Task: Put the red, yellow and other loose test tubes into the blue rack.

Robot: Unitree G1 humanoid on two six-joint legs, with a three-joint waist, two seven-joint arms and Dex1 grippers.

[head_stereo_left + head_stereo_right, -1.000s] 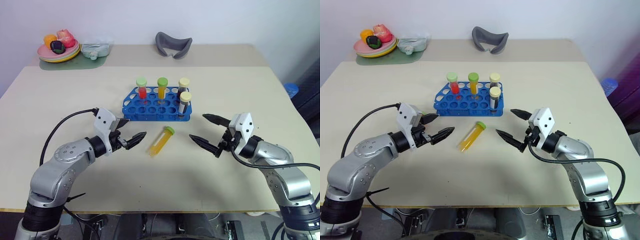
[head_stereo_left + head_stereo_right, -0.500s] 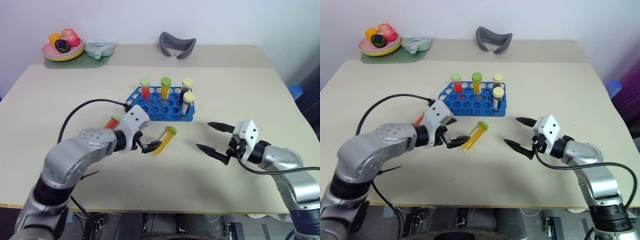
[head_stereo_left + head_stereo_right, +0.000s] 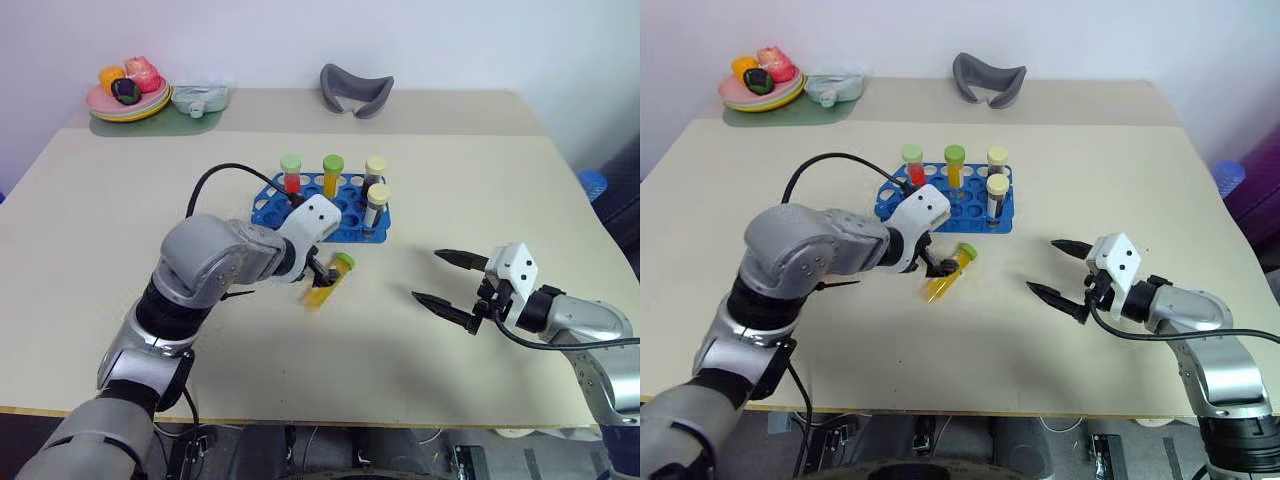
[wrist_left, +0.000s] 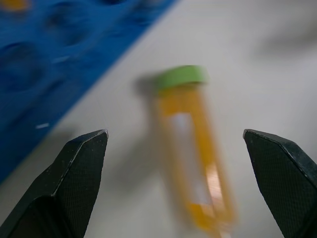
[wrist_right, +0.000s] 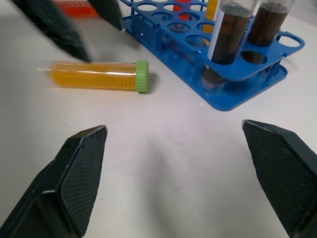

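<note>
Left tool (image 3: pixel 318 272) has swung over yellow tube (image 3: pixel 327 283), jaws spread astride it.

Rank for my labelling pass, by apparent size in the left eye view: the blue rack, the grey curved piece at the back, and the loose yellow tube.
1. Blue rack, clearly widest.
2. Grey curved piece; it sits farther from the camera, so its true size is unsure.
3. Loose yellow tube, partly covered by the left gripper.

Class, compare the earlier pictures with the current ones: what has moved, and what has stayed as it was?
The left claw swung in over the lying yellow tube, still open, not gripping. The right claw drew back slightly, also open. The yellow tube, the blue rack and its four standing tubes stayed as they were.
</note>
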